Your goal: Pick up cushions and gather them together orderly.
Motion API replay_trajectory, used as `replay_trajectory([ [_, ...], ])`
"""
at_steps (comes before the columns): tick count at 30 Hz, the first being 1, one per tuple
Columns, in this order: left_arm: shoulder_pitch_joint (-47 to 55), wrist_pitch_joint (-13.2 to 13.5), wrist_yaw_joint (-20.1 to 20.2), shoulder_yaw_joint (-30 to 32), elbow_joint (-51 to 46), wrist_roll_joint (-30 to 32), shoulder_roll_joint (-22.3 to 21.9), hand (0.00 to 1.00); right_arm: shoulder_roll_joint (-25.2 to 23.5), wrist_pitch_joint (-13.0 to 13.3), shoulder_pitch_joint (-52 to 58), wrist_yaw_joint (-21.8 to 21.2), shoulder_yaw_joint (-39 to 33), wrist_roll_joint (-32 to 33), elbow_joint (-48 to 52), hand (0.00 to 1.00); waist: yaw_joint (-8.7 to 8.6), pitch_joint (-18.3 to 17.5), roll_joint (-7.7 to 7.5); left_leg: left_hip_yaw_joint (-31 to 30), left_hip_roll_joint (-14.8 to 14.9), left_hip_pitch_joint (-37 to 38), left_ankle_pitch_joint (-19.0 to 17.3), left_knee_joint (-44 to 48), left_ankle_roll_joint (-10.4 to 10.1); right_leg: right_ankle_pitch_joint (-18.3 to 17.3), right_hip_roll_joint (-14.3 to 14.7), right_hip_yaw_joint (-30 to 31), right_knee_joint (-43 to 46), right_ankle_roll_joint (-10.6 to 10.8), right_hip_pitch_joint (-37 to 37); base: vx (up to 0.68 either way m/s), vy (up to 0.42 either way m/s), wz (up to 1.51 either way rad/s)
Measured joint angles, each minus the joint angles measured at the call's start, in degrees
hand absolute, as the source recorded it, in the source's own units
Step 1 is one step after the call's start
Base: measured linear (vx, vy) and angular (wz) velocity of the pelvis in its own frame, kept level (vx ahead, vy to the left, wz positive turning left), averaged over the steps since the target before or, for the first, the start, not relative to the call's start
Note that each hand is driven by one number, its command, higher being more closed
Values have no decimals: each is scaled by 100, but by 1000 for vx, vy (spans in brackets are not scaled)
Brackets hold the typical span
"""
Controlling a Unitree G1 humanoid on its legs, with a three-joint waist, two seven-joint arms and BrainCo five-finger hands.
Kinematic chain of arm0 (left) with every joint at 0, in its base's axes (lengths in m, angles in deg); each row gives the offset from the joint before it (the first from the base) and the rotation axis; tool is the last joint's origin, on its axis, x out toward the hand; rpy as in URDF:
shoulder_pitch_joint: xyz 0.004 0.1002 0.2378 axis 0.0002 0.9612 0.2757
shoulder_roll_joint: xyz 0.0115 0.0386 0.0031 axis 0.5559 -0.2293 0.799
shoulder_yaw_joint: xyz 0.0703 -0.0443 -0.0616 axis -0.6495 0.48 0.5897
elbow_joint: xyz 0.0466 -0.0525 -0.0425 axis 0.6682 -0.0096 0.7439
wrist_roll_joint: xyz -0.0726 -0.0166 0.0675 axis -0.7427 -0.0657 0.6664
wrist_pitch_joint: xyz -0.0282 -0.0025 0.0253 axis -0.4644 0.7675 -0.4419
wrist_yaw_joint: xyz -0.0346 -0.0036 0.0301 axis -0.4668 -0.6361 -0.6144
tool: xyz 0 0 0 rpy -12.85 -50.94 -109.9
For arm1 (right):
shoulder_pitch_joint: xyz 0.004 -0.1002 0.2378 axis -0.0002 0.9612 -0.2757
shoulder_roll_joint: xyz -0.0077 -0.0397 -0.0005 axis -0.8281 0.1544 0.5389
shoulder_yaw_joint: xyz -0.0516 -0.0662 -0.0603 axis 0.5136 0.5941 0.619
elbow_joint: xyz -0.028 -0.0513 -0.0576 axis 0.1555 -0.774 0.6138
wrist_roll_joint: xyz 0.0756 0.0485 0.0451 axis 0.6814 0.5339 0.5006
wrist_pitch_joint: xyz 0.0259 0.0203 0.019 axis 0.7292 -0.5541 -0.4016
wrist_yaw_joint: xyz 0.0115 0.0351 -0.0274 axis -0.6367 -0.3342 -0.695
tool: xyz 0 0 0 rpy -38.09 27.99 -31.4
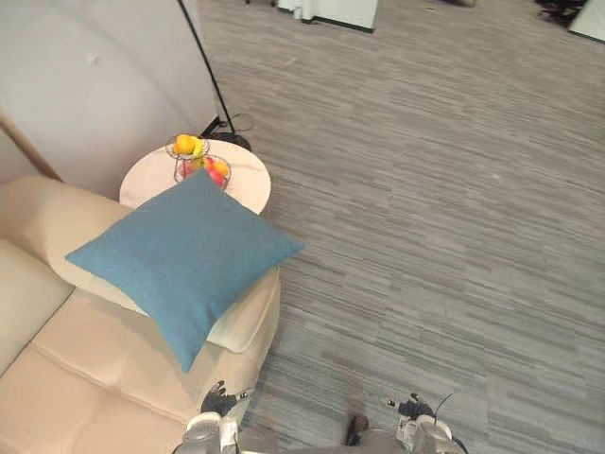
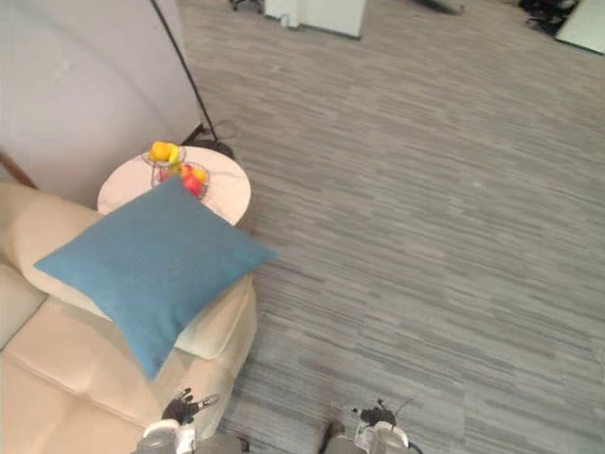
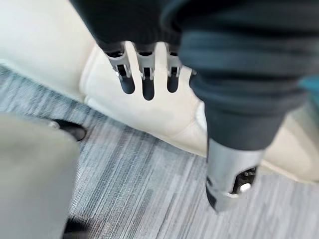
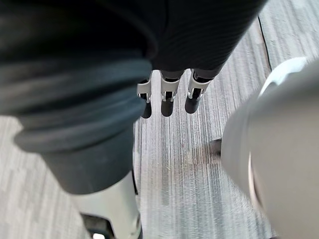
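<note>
A square blue cushion [image 1: 184, 255] lies tilted on the arm of a cream sofa [image 1: 85, 378], one corner hanging over the arm's front. My left hand [image 1: 217, 401] hangs low by the sofa's front corner, below the cushion and apart from it. Seen from the left wrist, its fingers [image 3: 147, 74] are straight and hold nothing, with the sofa arm [image 3: 149, 112] past them. My right hand [image 1: 413, 409] hangs over the grey carpet, far right of the cushion. Its fingers [image 4: 169, 97] are straight and empty too.
A round white side table [image 1: 248, 184] stands behind the sofa arm, with two wire baskets of fruit [image 1: 200, 163] on it. A black stand pole [image 1: 206, 66] leans beside a white panel [image 1: 95, 85]. Grey carpet [image 1: 425, 236] stretches to the right.
</note>
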Motion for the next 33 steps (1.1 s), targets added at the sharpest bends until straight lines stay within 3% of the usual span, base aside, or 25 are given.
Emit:
replay_trajectory([
  [3, 80, 6, -27, 185, 90, -19, -201, 0, 97, 4, -73, -7, -1, 27, 0, 0, 25, -101, 396, -182, 329, -132, -270, 335, -201, -473, 260, -310, 188, -195, 16, 184, -216, 35],
  [6, 29, 7, -23, 154, -31, -120, -285, 0, 72, 8, -58, 7, -6, 44, 2, 0, -3, -22, 458, -185, 359, -1071, -200, 2123, -399, -735, 244, -833, 266, -288, 274, 126, -197, 84],
  [7, 14, 14, -16, 128, -78, -162, -272, 0, 73, 3, -38, 23, -6, 56, -1, 0, 19, 8, 443, -1, 425, -1299, -39, 2463, -618, -771, 235, -1017, 235, -336, 430, 126, -180, 96],
  [8, 13, 16, -13, 80, -106, -170, -238, 0, 81, 9, -54, 50, -9, 127, 4, 0, 20, 30, 408, 252, 501, -1365, 132, 2525, -627, -785, 229, -1230, 51, -352, 642, 134, -176, 96],
  [10, -34, 9, 0, 11, -95, -169, -222, 0, 100, 30, -84, 75, -17, 223, 27, 0, 13, 37, 341, 622, 577, -1502, 102, 2462, -509, -707, 235, -1472, -287, -371, 827, 141, -109, 81],
  [12, -65, 7, 23, -63, -82, -163, -206, 0, 207, 38, -178, 86, -55, 263, 27, 0, 21, 44, 337, 1109, 466, -1537, -121, 1702, -348, -581, 133, -1678, -561, -387, 919, 132, -12, 62],
  [14, -115, 4, 36, -124, 12, -142, -198, 0, 261, 45, -260, 85, -126, 265, 23, 0, 9, 46, 342, 1758, 252, -1504, 259, 551, -182, -571, -38, -1849, -565, -365, 929, 124, 90, 53],
  [15, -128, 2, 41, -173, 69, -94, -226, 0, 285, 47, -214, 85, -127, 263, 33, 0, -4, 27, 431, 2136, 254, -1488, 976, -28, -82, -572, 4, -1989, -608, -313, 1021, 196, 161, 53],
  [16, -177, 4, 48, -161, 75, -80, -224, 0, 248, 44, -201, 86, -122, 263, 34, 0, 18, 36, 352, 2232, 160, -1376, 989, -81, 166, -573, -42, -1991, -707, -158, 1132, 185, 142, 45],
  [18, -187, 4, 70, -106, 71, -76, -109, 0, 94, 43, -240, 56, -104, 250, 41, 0, 42, 49, 199, 2155, 40, -1384, 776, 30, 319, -515, -145, -1980, -675, -60, 1220, 189, 156, 28],
  [20, -179, -4, 59, -50, 74, -99, -149, 0, 29, 9, -215, 42, -99, 201, 53, 0, 76, 86, 228, 2142, 42, -1122, 544, 158, 396, -652, -419, -1813, 480, 142, 1001, 185, 193, 7],
  [22, -161, -13, 71, -116, 78, -100, -156, 0, -64, 7, -35, 9, 93, 199, 198, 0, 21, 89, 256, 1961, 40, -786, 327, 263, 417, -623, -836, -1558, 2640, 197, 315, 173, 192, 34],
  [24, -152, -11, 69, -122, 78, -99, -98, 0, -168, 6, 36, -13, 129, 191, 292, 0, -2, 99, 206, 1801, 26, -585, 261, 261, 408, -719, -854, -1270, 3463, 277, -26, 194, 113, 58],
  [27, -54, -9, 36, -95, 64, -108, -80, 0, -198, 12, 26, -13, 123, 191, 291, 0, -2, 65, 138, 1547, -47, -271, 261, 24, 408, -930, -801, -1326, 3050, 290, -181, 196, 38, 50],
  [29, -82, -10, 30, -86, 59, -107, -107, 0, -217, 12, -7, -18, 127, 192, 289, 0, -8, 68, 169, 1295, -51, -224, 260, -31, 406, -1019, -571, -988, 2416, 199, -257, 154, -63, 65],
  [31, -186, -8, 29, -85, 59, -102, -173, 0, -226, 9, 9, -38, 121, 197, 273, 0, -41, 78, 193, 763, -44, -262, 213, -3, 338, -1000, -17, 200, 1336, 202, -274, 152, -181, 113],
  [33, -185, -8, 26, -37, 61, -92, -186, 0, -229, 3, 32, -29, 82, 220, 269, 0, -95, 35, 119, 330, -84, -350, 116, 198, 184, -741, 202, 867, 802, 129, -206, 130, -242, 119],
])
